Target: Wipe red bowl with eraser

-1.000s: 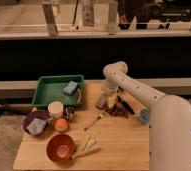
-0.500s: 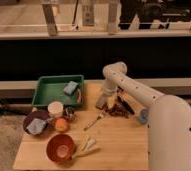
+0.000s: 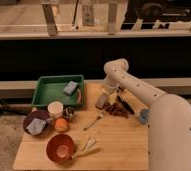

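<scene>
The red bowl sits at the front left of the wooden table, round and orange-red with a paler centre. The eraser, a small grey block, lies near the table's middle back, right of the green tray. My gripper hangs straight down from the white arm, directly over the eraser and at or just above it. It does not hold the eraser. The bowl is far from the gripper, to the front left.
A green tray holds a blue-grey sponge. A purple bowl, white cup, orange fruit, fork, black-handled tool, brown bits and blue object lie around. Pale utensils rest beside the red bowl.
</scene>
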Controlling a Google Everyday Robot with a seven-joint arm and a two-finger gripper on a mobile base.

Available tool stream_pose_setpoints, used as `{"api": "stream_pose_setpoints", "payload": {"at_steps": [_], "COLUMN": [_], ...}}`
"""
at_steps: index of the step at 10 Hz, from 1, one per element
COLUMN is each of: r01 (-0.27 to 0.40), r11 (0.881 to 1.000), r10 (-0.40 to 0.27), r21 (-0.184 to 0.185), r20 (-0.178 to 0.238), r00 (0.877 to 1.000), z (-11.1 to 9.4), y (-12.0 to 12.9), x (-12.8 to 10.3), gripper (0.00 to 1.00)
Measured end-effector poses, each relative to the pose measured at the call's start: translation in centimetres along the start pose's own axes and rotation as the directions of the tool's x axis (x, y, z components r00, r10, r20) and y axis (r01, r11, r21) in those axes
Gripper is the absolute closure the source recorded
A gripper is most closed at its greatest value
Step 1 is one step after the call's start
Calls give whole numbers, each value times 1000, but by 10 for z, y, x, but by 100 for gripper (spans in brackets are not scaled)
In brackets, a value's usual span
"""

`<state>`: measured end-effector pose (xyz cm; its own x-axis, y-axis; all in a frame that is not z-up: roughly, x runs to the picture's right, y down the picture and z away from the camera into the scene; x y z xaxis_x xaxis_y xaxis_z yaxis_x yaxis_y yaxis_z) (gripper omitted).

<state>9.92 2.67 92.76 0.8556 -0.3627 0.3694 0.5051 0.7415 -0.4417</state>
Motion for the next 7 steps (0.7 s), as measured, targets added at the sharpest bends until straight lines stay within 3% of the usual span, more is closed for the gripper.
{"api": "stream_pose_setpoints", "payload": {"at_steps": [3,5,6,7], "r01": [102,147,240,279], "r11": [994,989,971,960], "r10": [-103,-148,-240,-278], "r21": [-27,-18,-2,7], "r20": [-34,-52,-54,-53], "r00": [994,988,969,959], "z": [-1,0,5,8], "y": [-10,-18,-28,-30], "x": [4,16,18,17], "gripper": [20,20,20,20]}}
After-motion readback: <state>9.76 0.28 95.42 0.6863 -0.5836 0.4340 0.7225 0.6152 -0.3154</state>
